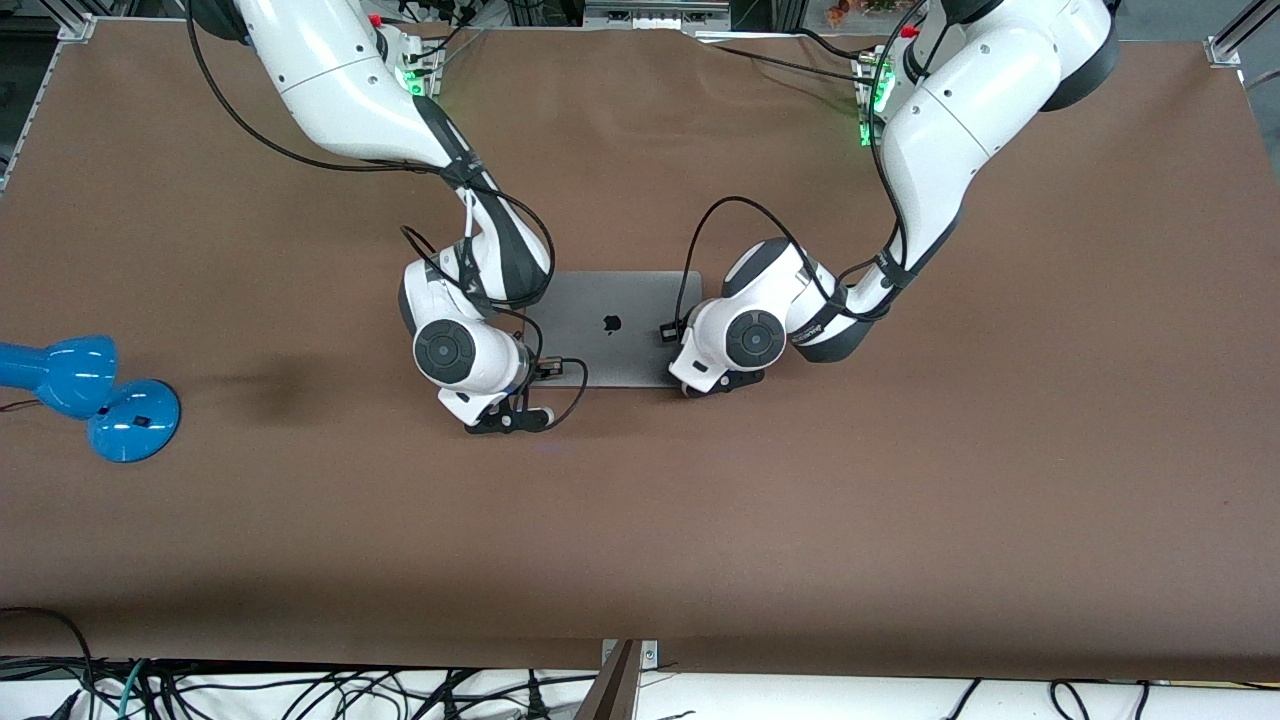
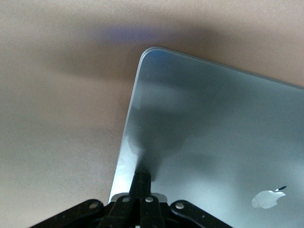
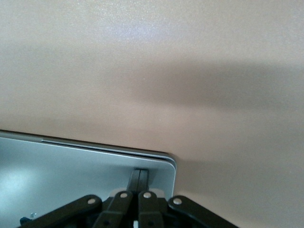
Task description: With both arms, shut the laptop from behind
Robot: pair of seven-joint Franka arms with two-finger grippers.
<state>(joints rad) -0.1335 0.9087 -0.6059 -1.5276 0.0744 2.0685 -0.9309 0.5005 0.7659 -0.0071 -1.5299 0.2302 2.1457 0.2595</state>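
Lamp (image 1: 85,392), blue, lies at the right arm's end of the table (image 1: 900,520), well apart from the work. Laptop (image 1: 612,328) sits mid-table between the two arms, lid down or very nearly so, logo upward. Right gripper (image 3: 139,178) has its fingers together, tips pressing the lid near one corner, where a thin seam shows along the edge. Left gripper (image 2: 142,183), fingers likewise together, bears on the lid by the other corner. Judgement: closing is in its last stage; both arms should press down evenly and lightly until the seam vanishes, avoiding sliding on the smooth metal, then lift straight off
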